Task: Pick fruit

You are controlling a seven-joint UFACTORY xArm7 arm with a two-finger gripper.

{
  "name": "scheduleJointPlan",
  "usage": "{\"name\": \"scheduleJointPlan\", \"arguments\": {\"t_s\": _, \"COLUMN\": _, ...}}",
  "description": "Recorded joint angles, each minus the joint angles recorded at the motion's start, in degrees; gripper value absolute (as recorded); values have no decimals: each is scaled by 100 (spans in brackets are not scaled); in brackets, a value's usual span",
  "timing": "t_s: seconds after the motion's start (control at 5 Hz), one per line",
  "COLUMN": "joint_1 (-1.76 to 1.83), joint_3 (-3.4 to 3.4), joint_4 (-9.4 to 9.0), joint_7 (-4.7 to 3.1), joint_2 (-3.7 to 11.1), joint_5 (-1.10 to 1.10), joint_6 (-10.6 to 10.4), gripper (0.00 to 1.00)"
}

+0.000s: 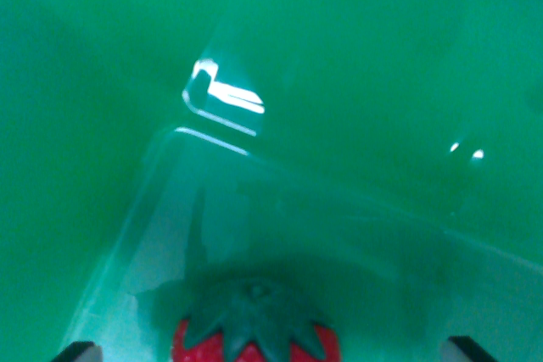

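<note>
Wrist view into a green plastic bin, read from the frame's left edge to its right. At the lower left corner a dark fingertip [76,351] just enters the frame; its partner [471,349] shows at the lower right. The jaws thus stand wide apart, clamped on nothing. Between the tips, at bottom centre, sits a strawberry [254,332]: red flesh dotted with pale seeds, capped by a dark green star of leaves with a small stem nub at its middle (only the upper part is in frame). It appears to rest on the floor of the bin, whose edge with the wall runs from upper left down toward the right edge and catches bright glare. Two small highlights lie on the bin's wall at the right.

Judged step: the approach to the grasp. To do it well, the berry should be centred between the fingertips, the descent kept clear of the bin wall at the left, and the closing gentle, since the fruit probably bruises or slips under a hard squeeze.
</note>
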Motion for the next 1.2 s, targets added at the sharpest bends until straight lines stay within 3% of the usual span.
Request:
{"name": "scheduleJointPlan", "arguments": {"t_s": 0.6, "joint_1": 33, "joint_3": 16, "joint_4": -98, "joint_7": -34, "joint_2": 56, "joint_5": 1, "joint_6": -159, "gripper": 0}}
{"name": "scheduleJointPlan", "arguments": {"t_s": 1.2, "joint_1": 40, "joint_3": 20, "joint_4": -120, "joint_7": -42, "joint_2": 68, "joint_5": 2, "joint_6": -195, "gripper": 0}}
